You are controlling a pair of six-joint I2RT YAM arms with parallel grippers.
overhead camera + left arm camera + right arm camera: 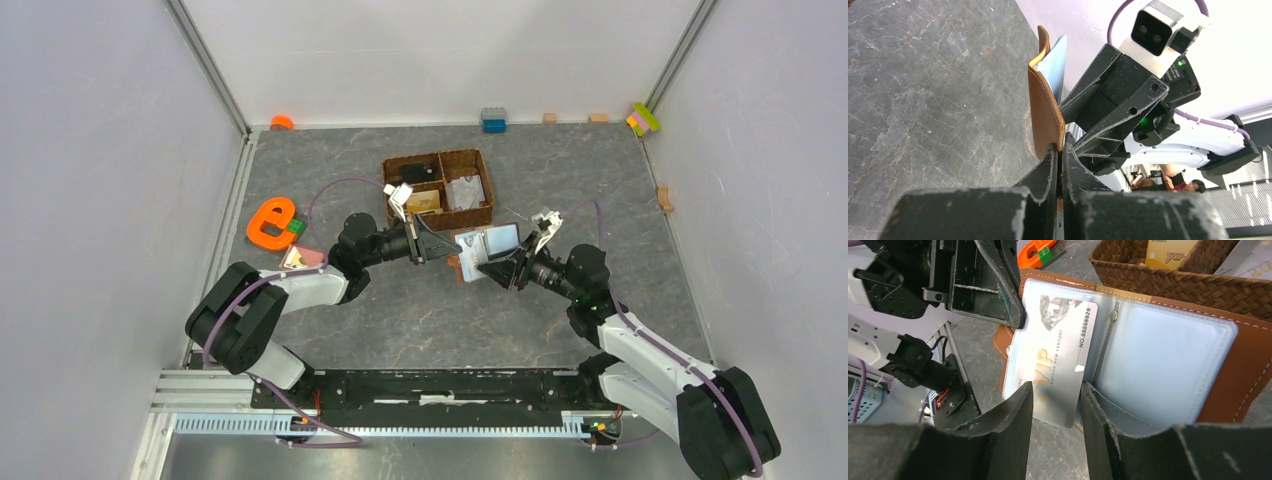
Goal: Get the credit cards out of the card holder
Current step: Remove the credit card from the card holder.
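Clamping left jaws on the card holder (487, 245), held open just beside the basket (437, 154), on its near side; right jaws apart, straddling 1 partly-out pale card (1053, 355). Best bet: close squarely, pull straight along the pocket.

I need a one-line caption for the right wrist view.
Left gripper holds the open brown leather card holder; right gripper straddles a grey-white VIP card protruding from its pocket.

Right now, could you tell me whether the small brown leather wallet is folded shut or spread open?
Spread open: the brown leather wallet shows both pale pocket pages, with a grey-white VIP card on one.
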